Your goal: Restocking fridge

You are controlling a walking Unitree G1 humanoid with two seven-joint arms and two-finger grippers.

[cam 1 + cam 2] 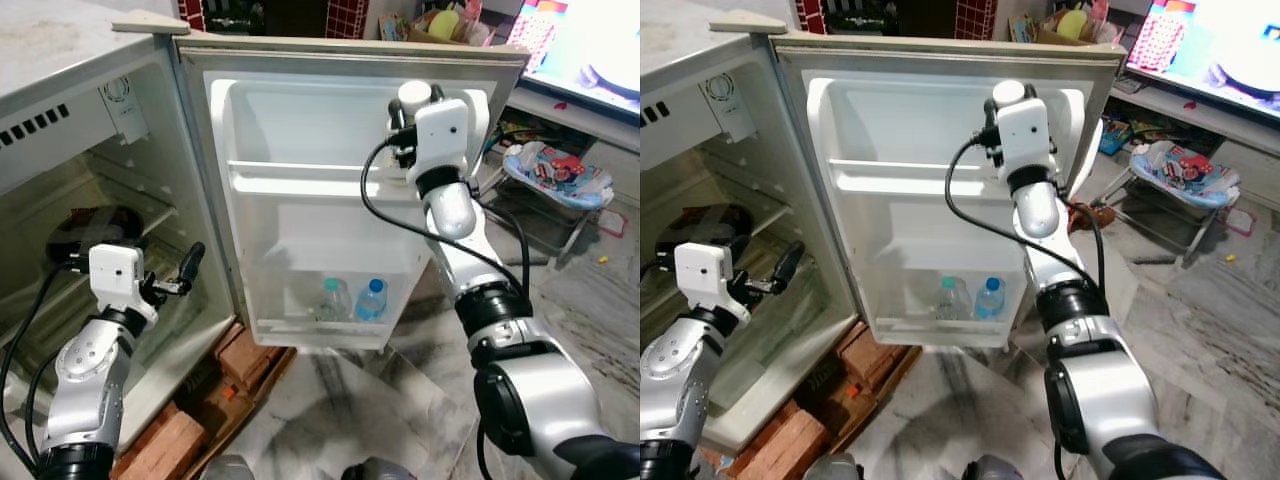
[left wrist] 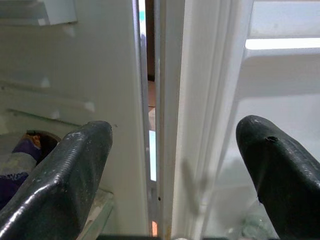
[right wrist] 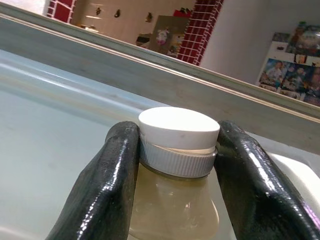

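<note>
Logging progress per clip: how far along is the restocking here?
Done: fridge door open, two water bottles on its bottom shelf. In hand: right hand grips a white-capped bottle near the door's top shelf. Left: setting it down. Left hand open by the door's hinge edge.

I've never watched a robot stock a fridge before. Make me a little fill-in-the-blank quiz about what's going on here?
1. The right gripper is shut on a bottle with a ____ cap.
2. The fridge door stands ____.
3. On the door's lowest shelf stand ____ water bottles.
4. The left gripper, near the door's hinge edge, has its fingers ____ and holds nothing.

Missing words: white; open; two; open
</note>
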